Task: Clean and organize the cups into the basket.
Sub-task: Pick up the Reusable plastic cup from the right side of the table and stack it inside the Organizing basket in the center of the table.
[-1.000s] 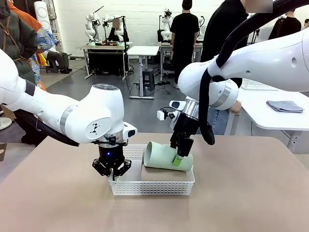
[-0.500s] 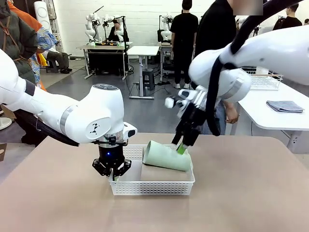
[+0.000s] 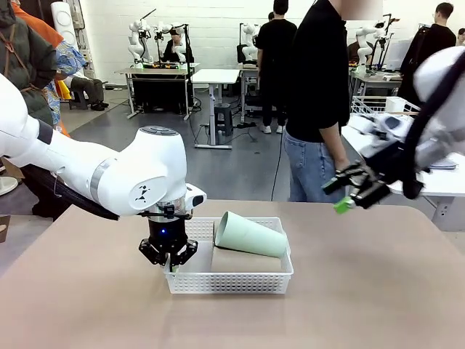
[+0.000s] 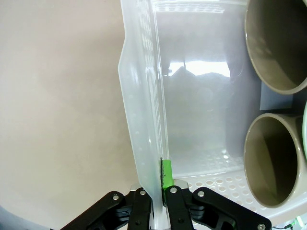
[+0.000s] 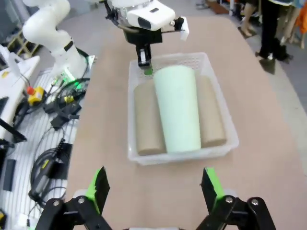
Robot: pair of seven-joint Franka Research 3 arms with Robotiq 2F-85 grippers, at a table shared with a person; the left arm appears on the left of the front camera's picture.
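table: tan, bare | person: standing at far side

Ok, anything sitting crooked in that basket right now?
Yes: the mint-green cup lies on top of the two tan cups, tilted rather than flat in the basket. The left gripper pinches the basket's wall.

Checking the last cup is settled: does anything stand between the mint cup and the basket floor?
Yes. The mint-green cup lies on top of two tan cups in the basket, so they keep it off the floor.
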